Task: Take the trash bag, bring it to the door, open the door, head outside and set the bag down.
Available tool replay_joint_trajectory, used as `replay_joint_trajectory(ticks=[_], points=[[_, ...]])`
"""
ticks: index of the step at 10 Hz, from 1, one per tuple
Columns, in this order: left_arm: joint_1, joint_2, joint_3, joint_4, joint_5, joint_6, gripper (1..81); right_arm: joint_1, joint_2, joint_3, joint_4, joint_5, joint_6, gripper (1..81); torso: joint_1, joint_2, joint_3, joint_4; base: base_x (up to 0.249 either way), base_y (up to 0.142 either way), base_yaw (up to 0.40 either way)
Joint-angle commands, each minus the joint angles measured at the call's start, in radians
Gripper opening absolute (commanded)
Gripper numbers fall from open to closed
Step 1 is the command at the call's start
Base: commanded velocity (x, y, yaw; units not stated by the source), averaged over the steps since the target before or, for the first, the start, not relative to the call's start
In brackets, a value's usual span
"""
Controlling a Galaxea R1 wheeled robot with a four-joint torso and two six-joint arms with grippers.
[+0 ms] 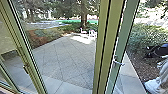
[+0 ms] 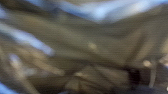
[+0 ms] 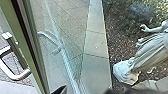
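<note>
Trash bag [image 2: 105, 47] folds, dark and creased with pale blue highlights, lie close to the camera on the robot's left wrist, badly blurred. Whether the left gripper is open or closed, and whether it has the bag in its grip, cannot be told. The right gripper's state cannot be told either, nor whether it has hold of anything.

Near the right wrist stands a green door frame [image 3: 32, 50] carrying a metal loop handle [image 3: 18, 76]. Beside the frame, against a glass pane [image 3: 72, 47], is another pale handle [image 3: 51, 37], and a dark pointed shape [image 3: 60, 90] reaches up at the near edge, too little of it seen to name.

From the head camera, upright green frames cross the scene, a latch [image 1: 25, 68] on the left one and a small metal handle on the right. Between them spreads a yard of square paving [image 1: 65, 60], with white chairs [image 1: 87, 32] at its far side and a tree trunk [image 1: 83, 15] behind them. To the right, a pale paved strip [image 3: 96, 45] borders a bed of mulch [image 3: 113, 50], where a white statue [image 3: 152, 52] in draped robes holds out one arm, green bushes [image 3: 132, 22] behind it.
</note>
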Motion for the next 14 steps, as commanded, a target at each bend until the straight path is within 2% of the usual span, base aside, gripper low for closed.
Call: replay_joint_trajectory(ticks=[1,3,4,5,6,9,11,13,14], points=[[-0.028,0.004,0.007,-0.016,0.070,0.002,1.0,0.196,-0.023,-0.029,-0.299,0.003,-0.040,81.1,0.000,0.000,0.027,-0.057,0.000,0.000,0.000],[-0.028,0.003,0.007,-0.016,0.070,0.002,1.0,0.180,-0.032,-0.027,-0.362,0.004,-0.043,81.1,0.000,0.000,0.046,-0.102,0.000,0.000,0.000],[-0.028,0.006,0.007,-0.016,0.070,-0.001,1.0,0.170,-0.038,-0.026,-0.391,0.004,-0.047,81.1,0.000,0.000,0.026,-0.088,0.000,0.000,0.000],[-0.028,0.007,0.007,-0.016,0.070,-0.001,1.0,0.147,-0.041,-0.026,-0.423,0.004,-0.069,81.1,0.000,0.000,0.033,-0.090,0.000,0.000,0.000],[-0.028,0.009,0.007,-0.016,0.070,-0.001,1.0,0.121,-0.041,-0.029,-0.451,0.011,-0.081,81.1,-0.001,0.000,0.037,-0.103,0.000,0.000,0.000],[-0.025,0.007,0.005,-0.016,0.070,-0.013,1.0,0.038,-0.042,-0.053,-0.604,0.026,-0.077,81.1,-0.001,-0.001,0.038,-0.103,0.000,0.000,0.000],[-0.025,0.010,0.007,-0.016,0.070,-0.017,1.0,0.009,-0.049,-0.079,-0.655,0.064,-0.073,81.1,-0.001,-0.001,0.038,-0.103,0.000,0.000,0.000],[-0.023,0.009,0.005,-0.016,0.070,-0.024,1.0,-0.047,-0.041,-0.141,-0.770,0.113,-0.073,81.1,-0.001,-0.001,0.038,-0.104,0.000,0.000,0.000],[-0.023,0.010,0.005,-0.016,0.070,-0.027,1.0,-0.068,-0.038,-0.188,-0.821,0.161,-0.067,81.1,-0.001,-0.001,0.038,-0.104,0.000,0.000,0.000]])
